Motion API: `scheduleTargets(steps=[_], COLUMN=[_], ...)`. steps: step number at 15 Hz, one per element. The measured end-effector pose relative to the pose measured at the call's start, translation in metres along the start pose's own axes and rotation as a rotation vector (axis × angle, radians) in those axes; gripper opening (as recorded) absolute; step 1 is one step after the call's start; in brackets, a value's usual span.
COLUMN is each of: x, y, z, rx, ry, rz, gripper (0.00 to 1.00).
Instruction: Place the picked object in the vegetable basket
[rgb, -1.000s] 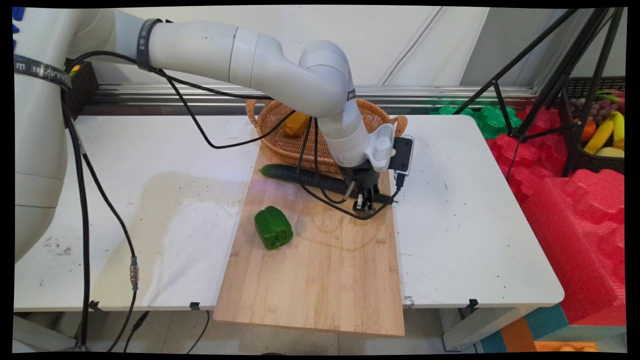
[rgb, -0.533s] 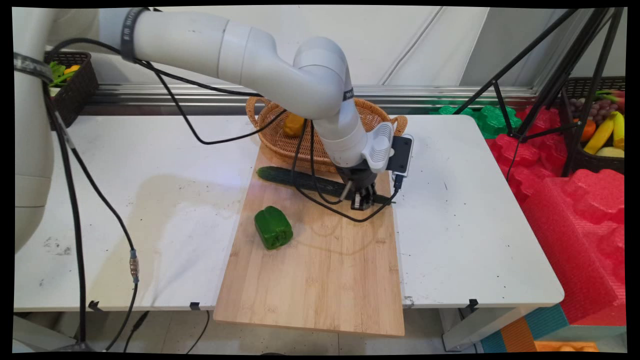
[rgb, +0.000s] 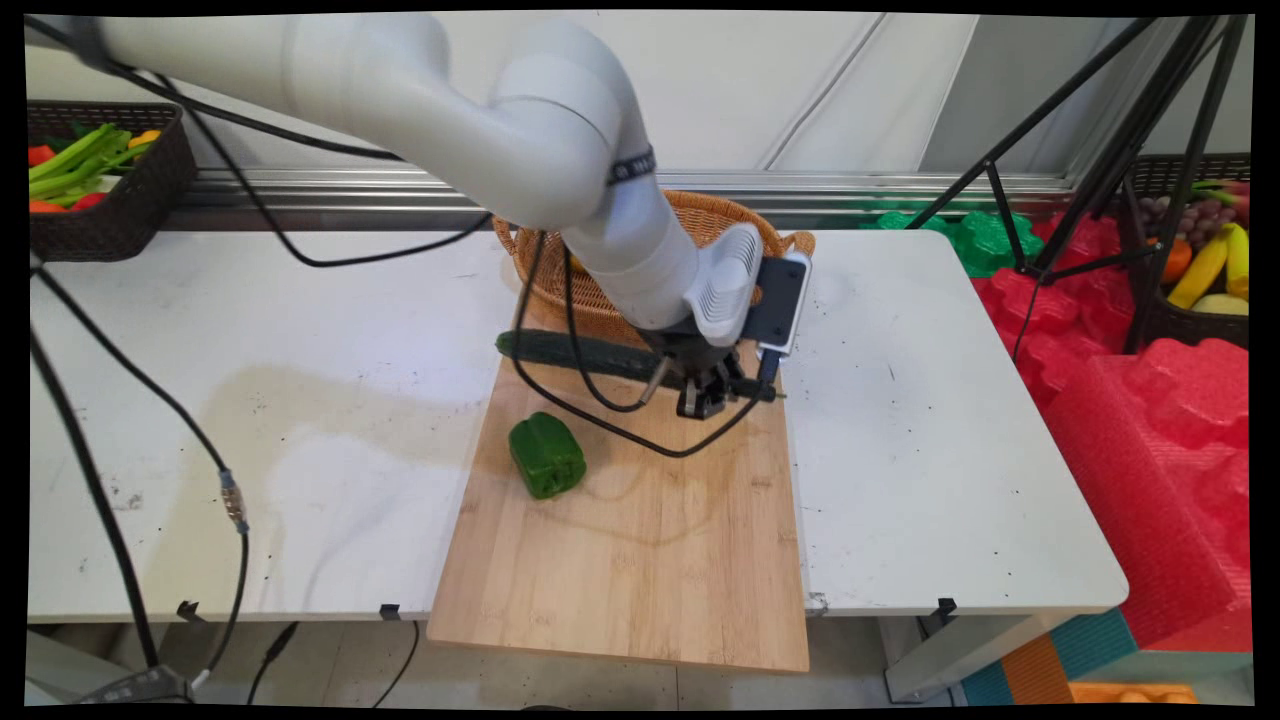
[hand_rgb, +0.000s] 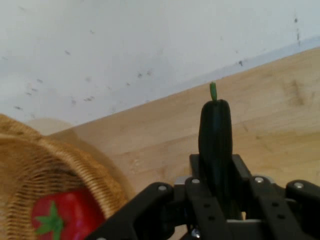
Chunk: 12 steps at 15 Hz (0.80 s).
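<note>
Over board (rgb: 640, 540), pincer (rgb: 702, 402) carried cucumber (rgb: 560, 350) leftward.

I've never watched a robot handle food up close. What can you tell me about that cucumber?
The cucumber is long, dark green and smooth-skinned, with a short pale green stem at its tip. It is held up over the far end of the wooden cutting board, just in front of the wicker basket. The black gripper is closed around it near its stem end, one finger on each side.
</note>
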Motion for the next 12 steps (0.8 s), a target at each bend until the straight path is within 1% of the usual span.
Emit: scheduleTargets(steps=[4,6,7,10,12], x=[0.003,0.005,0.006,0.011,0.012], y=[0.007,0.005,0.004,-0.011,-0.024], z=[-0.057,-0.083,-0.09,-0.121,-0.132], rx=[0.062,0.099,0.112,0.181,0.217], ry=[0.04,0.059,0.066,0.098,0.114], rz=[0.026,0.038,0.042,0.064,0.071], gripper=[0.0,0.0,0.0,0.0,0.0])
